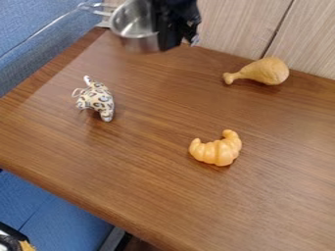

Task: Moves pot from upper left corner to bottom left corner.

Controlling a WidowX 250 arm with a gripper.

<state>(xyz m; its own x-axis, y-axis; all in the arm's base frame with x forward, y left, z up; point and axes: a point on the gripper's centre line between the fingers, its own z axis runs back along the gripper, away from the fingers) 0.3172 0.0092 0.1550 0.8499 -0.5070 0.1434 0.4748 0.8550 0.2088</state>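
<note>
Hanging near the top edge, left of centre, a silver metal pot [134, 22] is held at its right side by a black gripper [168, 39], whose jaws look clenched on the pot's wall. The pot's mouth is turned upward, and its wire handle [99, 9] is pointed toward the upper left corner, beyond the edge of the brown table [140, 196].

Because the pot is gripped on one side only, it could be tipped or twisted by its own weight, and its smooth metal could be let slip. If it is carried too low toward the lower left, the small spotted toy animal [98, 100], left of centre, could be knocked over or pushed. If it is lowered too far out, the pot could be set partly over the table's edge and dropped toward the blue seat [62, 211] at the lower left. The handle could also be caught on the toy if the pot is swung round.
</note>
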